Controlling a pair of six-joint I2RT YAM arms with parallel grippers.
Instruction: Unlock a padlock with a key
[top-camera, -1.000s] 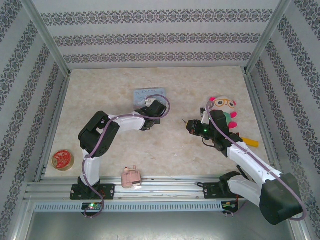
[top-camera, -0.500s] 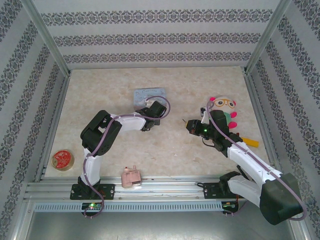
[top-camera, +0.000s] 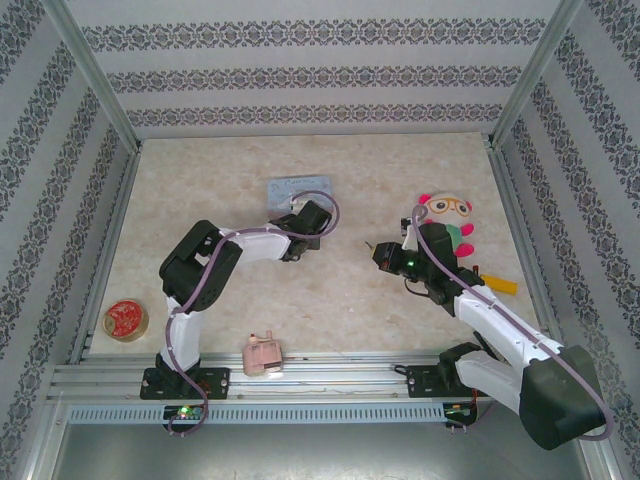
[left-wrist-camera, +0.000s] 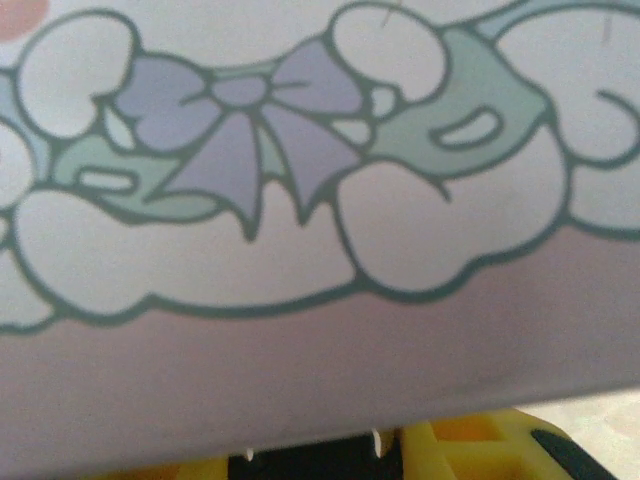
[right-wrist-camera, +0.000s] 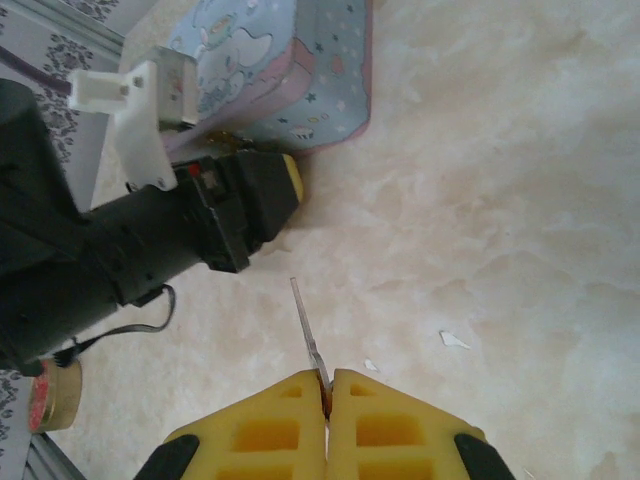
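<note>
The right gripper (right-wrist-camera: 326, 378) is clenched on the key (right-wrist-camera: 308, 335), whose thin blade sticks out past the yellow fingertips, tilted left, above the bare table (right-wrist-camera: 480, 200). Ahead of it the left gripper (right-wrist-camera: 285, 180) sits right against the near side of the blue tin (right-wrist-camera: 300, 60); its jaws stand partly open. In the left wrist view the tin's cartoon bow is pressed up close. A plush toy (top-camera: 450, 215) lies just beside the right arm
</note>
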